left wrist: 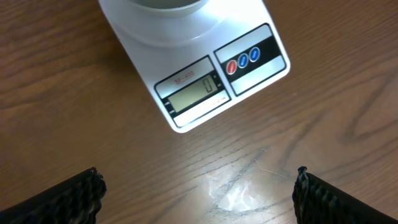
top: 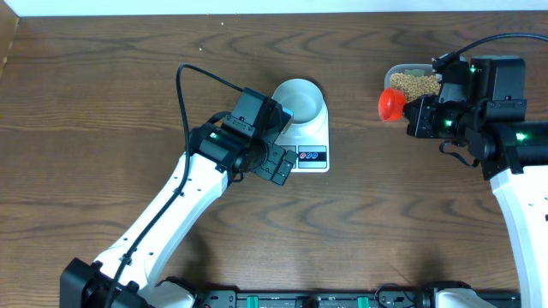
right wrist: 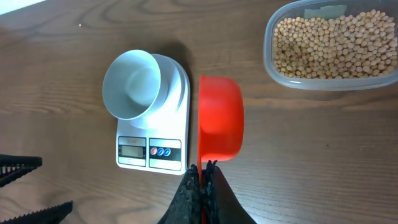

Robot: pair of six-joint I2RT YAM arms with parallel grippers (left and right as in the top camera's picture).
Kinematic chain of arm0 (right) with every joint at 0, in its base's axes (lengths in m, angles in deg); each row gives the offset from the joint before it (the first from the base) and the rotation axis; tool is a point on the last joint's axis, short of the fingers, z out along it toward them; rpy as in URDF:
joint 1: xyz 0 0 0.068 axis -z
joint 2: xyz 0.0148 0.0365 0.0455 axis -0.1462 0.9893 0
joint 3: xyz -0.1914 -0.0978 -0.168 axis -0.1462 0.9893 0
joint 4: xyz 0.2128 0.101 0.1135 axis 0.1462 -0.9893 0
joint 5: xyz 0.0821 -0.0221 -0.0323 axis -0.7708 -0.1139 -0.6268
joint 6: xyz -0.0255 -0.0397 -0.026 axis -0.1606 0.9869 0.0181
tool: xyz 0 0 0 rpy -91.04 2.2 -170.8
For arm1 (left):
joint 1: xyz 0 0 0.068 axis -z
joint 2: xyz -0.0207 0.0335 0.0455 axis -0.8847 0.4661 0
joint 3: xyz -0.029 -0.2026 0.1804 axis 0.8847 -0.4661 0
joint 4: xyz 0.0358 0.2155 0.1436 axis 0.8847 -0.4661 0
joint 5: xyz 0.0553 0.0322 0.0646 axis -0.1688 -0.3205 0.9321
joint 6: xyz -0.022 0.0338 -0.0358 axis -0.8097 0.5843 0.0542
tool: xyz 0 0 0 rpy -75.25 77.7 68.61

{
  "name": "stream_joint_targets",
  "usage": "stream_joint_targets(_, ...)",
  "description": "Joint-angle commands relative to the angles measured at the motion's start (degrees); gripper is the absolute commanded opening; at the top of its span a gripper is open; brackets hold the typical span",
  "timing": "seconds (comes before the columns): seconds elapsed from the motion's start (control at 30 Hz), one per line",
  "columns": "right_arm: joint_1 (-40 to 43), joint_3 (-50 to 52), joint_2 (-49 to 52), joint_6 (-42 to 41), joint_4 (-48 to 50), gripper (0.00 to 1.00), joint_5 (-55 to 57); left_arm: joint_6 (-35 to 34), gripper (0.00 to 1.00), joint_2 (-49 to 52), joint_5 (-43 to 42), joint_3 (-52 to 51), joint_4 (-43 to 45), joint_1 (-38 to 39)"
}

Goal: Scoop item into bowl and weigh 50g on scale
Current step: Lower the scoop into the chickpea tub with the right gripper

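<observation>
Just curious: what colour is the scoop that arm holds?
Red-orange; the scoop shows best in the right wrist view.

Item count, all views checked.

- White rectangular digital kitchen scale (top: 318,137): one.
- Grey LCD display (left wrist: 193,93) on the scale's front panel: one.
- Round buttons on the same panel: three in all, being one red button (left wrist: 231,66) and two blue buttons (left wrist: 243,60).
- Small round pale bluish-white bowl (top: 300,98): one.
- Clear rounded-rectangular plastic tub (right wrist: 268,46): one.
- Small round tan-yellow beans (right wrist: 329,43): too numerous for a piece count; recorded as many.
- Red round plastic scoop (right wrist: 219,118): one.
- White robot arms: two, a left arm (top: 171,214) and a right arm (top: 522,197).
- Grippers: two, one left gripper (left wrist: 198,177) and one right gripper (right wrist: 204,171).
- Brown wooden surface (top: 103,103): one.
</observation>
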Motion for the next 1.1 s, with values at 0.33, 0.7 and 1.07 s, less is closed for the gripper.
stream_joint_targets(0.33,1.55,-2.34,-0.35,1.53,-0.96,0.01,2.03,0.98,0.98,-0.31,1.79,0.17,0.02,-0.31)
stream_joint_targets(0.7,10.78,-11.52,3.08,11.93,-2.97,0.01,2.12,0.98,0.98,-0.31,1.79,0.17,0.02,-0.31)
stream_joint_targets(1.07,13.33,-11.5,14.14,15.43,4.37,0.01,7.1,0.98,0.98,-0.31,1.79,0.17,0.02,-0.31)
